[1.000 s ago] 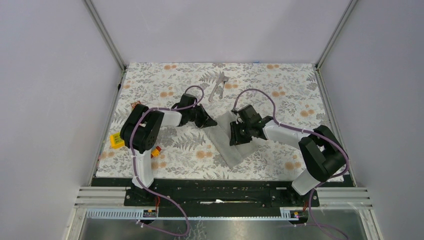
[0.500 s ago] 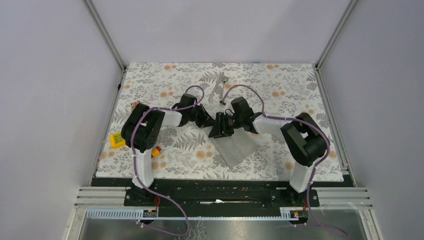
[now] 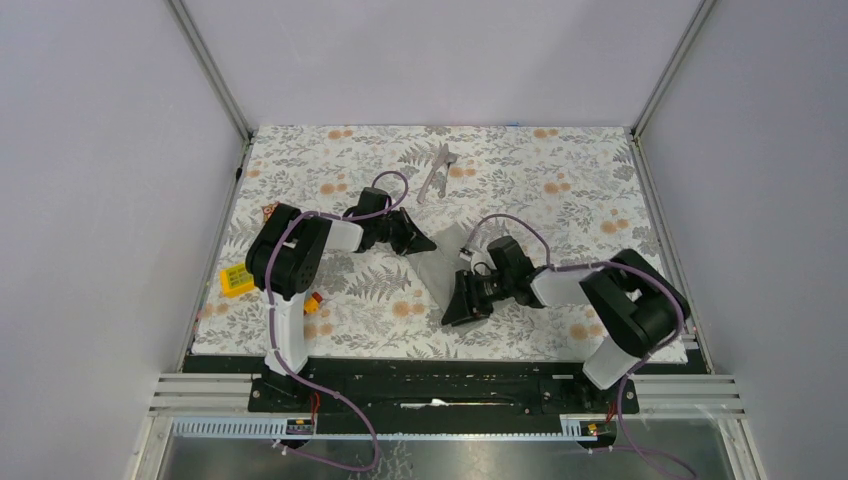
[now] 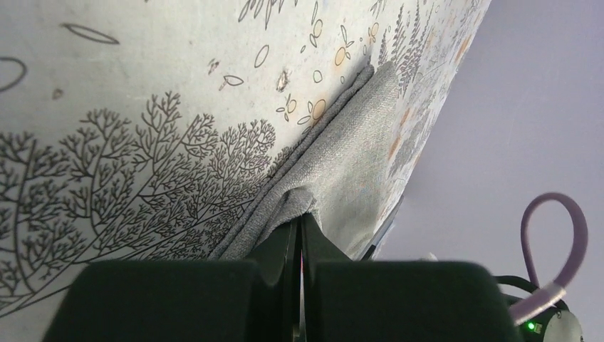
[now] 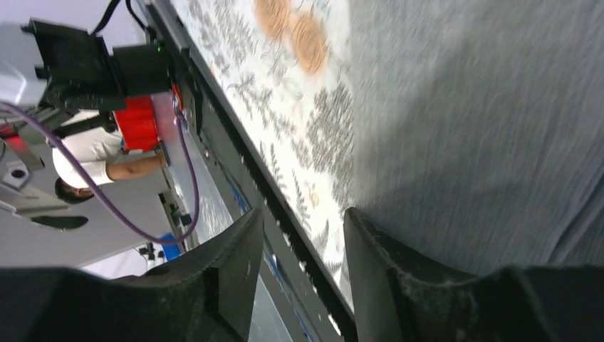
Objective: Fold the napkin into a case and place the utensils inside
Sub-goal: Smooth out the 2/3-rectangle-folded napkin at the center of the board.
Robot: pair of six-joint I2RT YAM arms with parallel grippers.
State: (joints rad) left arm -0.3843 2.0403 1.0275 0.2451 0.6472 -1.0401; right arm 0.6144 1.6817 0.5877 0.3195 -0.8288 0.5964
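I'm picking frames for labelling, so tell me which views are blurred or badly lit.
Top external: sharp, evenly lit, soft shadows only. Left wrist: napkin weave crisp, but the dark left fingers near the lens are soft. Right wrist: napkin and tablecloth smeared, seemingly motion blur; right fingers sharper.

Grey napkin (image 3: 445, 262) folded into a narrow diagonal strip, silver utensils (image 3: 437, 172) together beyond its far end
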